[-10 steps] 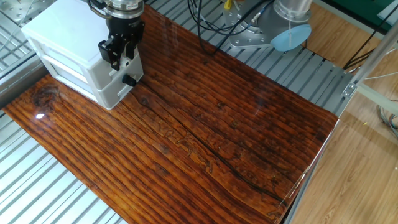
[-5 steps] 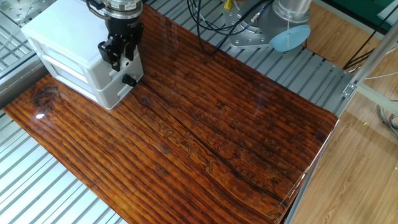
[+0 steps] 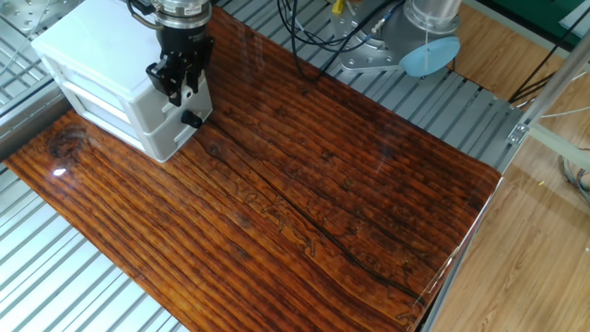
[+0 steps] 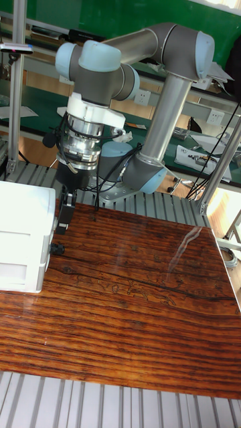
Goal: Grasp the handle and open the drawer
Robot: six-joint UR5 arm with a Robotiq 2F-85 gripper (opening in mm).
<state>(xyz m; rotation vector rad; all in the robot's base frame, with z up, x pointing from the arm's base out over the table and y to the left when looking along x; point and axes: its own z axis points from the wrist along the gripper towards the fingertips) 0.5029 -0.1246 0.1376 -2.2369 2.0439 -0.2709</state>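
A bare wooden tabletop stretches in front. Beyond it the hand hangs fingers-down against the front face of a white cabinet — likely lining up on a drawer knob. Its jaws are partly open. The handle visible just below the fingertips looks small, dark, stubby.

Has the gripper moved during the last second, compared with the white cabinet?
Yes, slightly. The gripper has crept downward, toward the dark knob low on the white cabinet, which has not shifted.
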